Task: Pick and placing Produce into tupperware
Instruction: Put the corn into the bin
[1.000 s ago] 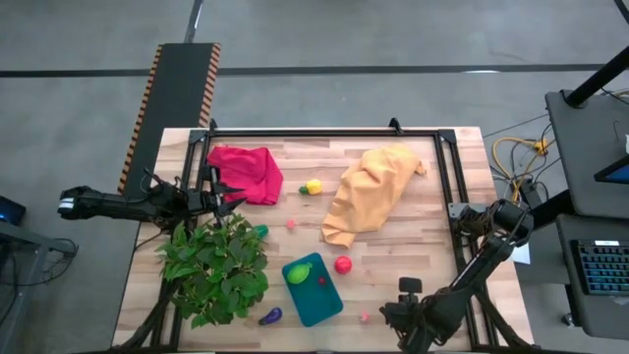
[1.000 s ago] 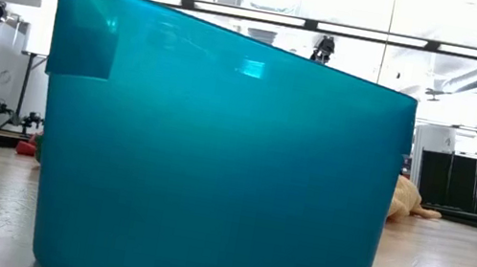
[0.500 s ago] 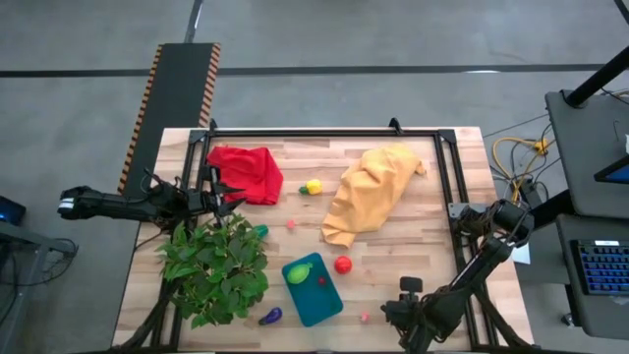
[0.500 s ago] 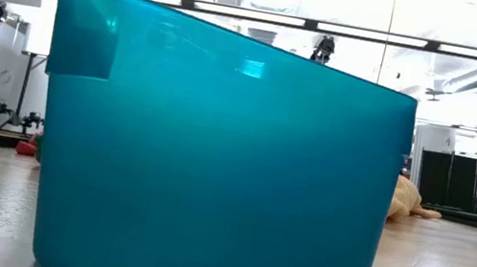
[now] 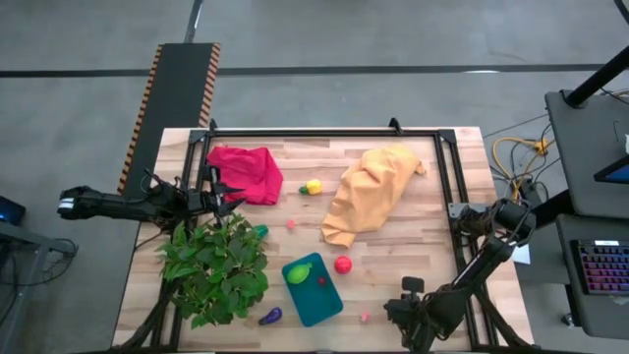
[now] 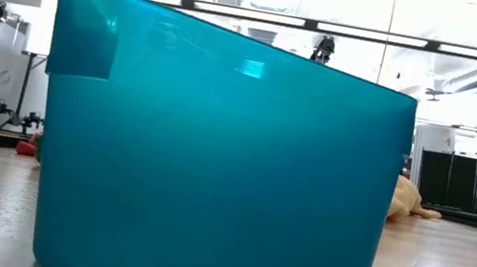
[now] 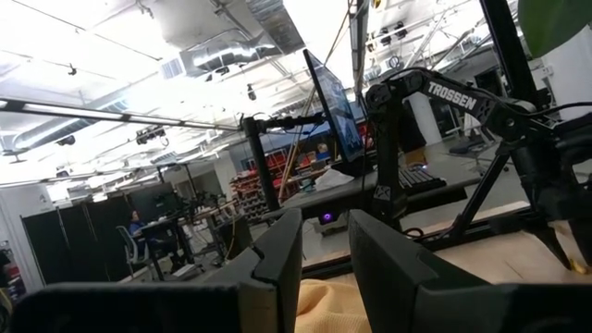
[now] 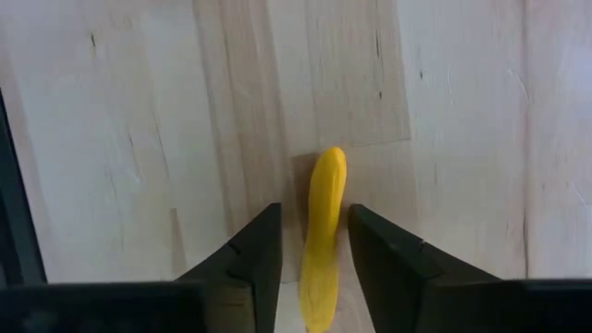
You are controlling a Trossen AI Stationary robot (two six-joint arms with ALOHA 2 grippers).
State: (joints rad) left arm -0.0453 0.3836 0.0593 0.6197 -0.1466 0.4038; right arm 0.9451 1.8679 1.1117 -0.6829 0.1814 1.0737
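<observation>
Tupperware (image 5: 313,289) sits just right of the plant (image 5: 216,267) from above, holding 2 pieces; a red ball (image 5: 343,264) lies beside it. Low down, its wall (image 6: 216,149) fills the frame. Left gripper (image 7: 324,254), fingers slightly parted, holds nothing. Right gripper (image 8: 310,254) straddles a banana (image 8: 322,231), fingers spread.

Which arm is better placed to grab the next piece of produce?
The right. Its gripper is down at the table's near right corner, fingers either side of a yellow banana. The left gripper waits at the table's left edge, by the plant.
</observation>
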